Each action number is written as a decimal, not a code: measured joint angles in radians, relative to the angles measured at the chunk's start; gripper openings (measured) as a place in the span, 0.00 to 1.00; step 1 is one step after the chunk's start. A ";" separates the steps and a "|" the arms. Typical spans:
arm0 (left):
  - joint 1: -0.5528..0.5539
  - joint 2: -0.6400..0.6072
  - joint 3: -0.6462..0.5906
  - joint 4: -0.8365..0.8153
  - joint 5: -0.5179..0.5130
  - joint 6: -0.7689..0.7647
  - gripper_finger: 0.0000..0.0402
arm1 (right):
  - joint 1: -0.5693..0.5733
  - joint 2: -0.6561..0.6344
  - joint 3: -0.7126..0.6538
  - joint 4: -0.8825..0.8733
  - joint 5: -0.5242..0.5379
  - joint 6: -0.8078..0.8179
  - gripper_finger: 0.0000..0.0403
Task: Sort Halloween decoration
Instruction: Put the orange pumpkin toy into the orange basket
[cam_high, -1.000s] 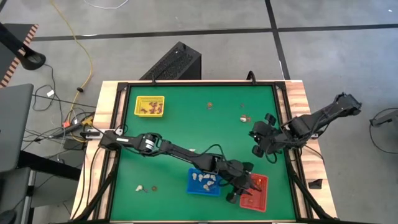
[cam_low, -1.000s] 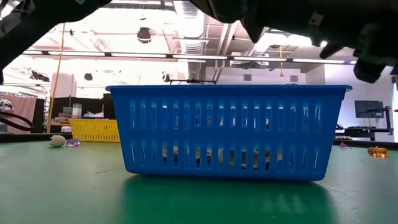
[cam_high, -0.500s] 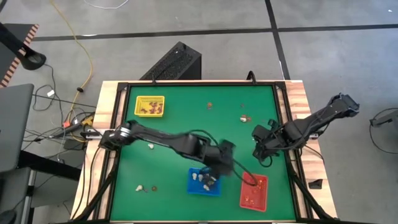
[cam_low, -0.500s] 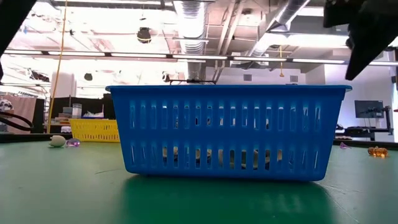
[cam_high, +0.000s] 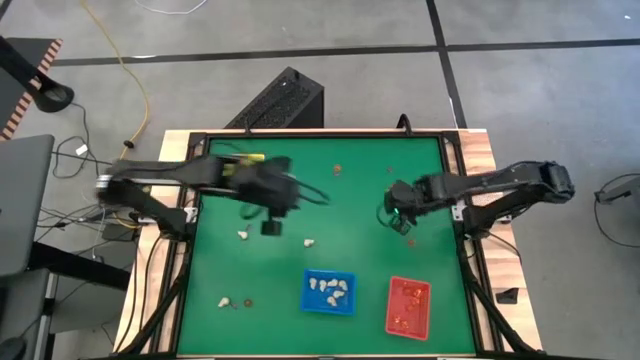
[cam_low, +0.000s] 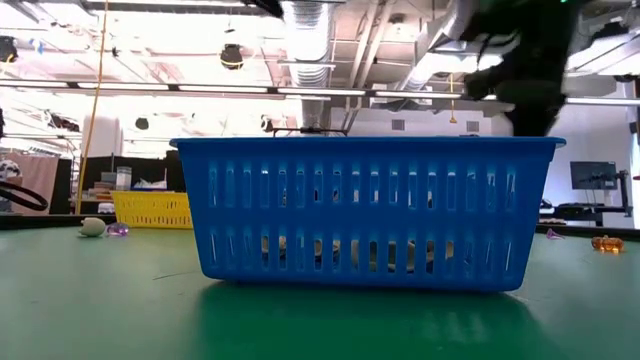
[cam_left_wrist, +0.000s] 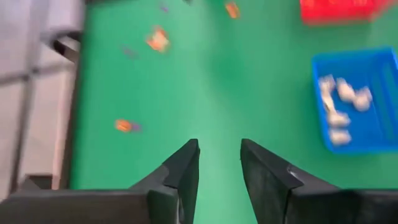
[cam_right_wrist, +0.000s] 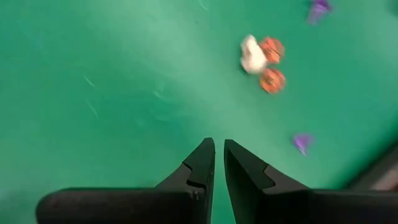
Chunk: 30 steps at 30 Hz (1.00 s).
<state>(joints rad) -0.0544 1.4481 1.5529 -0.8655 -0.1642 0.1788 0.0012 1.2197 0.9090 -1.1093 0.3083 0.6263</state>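
The Halloween decoration is tiny trinkets. Whitish ones lie in the blue tray (cam_high: 328, 292), orange-red ones in the red tray (cam_high: 408, 307), dark ones in the yellow tray (cam_high: 240, 170). Loose ones lie on the green mat: two whitish (cam_high: 243, 235) (cam_high: 309, 242), and a whitish one with two orange ones (cam_right_wrist: 264, 61) in the right wrist view. My left gripper (cam_high: 270, 228) (cam_left_wrist: 219, 155) hangs open above the mat's left-middle, holding nothing. My right gripper (cam_high: 392, 213) (cam_right_wrist: 219, 152) is nearly shut over bare mat at the right, short of that small group.
More loose trinkets: a whitish and a brown one (cam_high: 235, 300) near the front left, a brown one (cam_high: 337, 168) at the back, and purple ones (cam_right_wrist: 303, 143) near my right gripper. The blue tray (cam_low: 365, 210) fills the low view. Raised black rails edge the mat.
My left gripper has swung from over the red tray at the near right up and across toward the table's left and far side, and now hangs over the left-middle. My right gripper has moved lower and tipped further down.
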 joint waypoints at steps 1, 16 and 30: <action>0.000 -0.076 -0.092 0.081 -0.017 -0.004 0.26 | -0.043 0.014 0.000 0.028 -0.038 -0.043 0.17; -0.011 -0.702 -1.083 1.146 -0.056 -0.004 0.26 | -0.472 0.257 0.000 0.152 -0.236 -0.397 0.48; -0.010 -0.778 -1.117 1.072 -0.102 0.022 0.26 | -0.562 0.435 0.003 0.257 -0.229 -0.507 0.50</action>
<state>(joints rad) -0.0647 0.6703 0.4355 0.2061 -0.2665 0.2003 -0.5605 1.6547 0.9123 -0.8524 0.0791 0.1189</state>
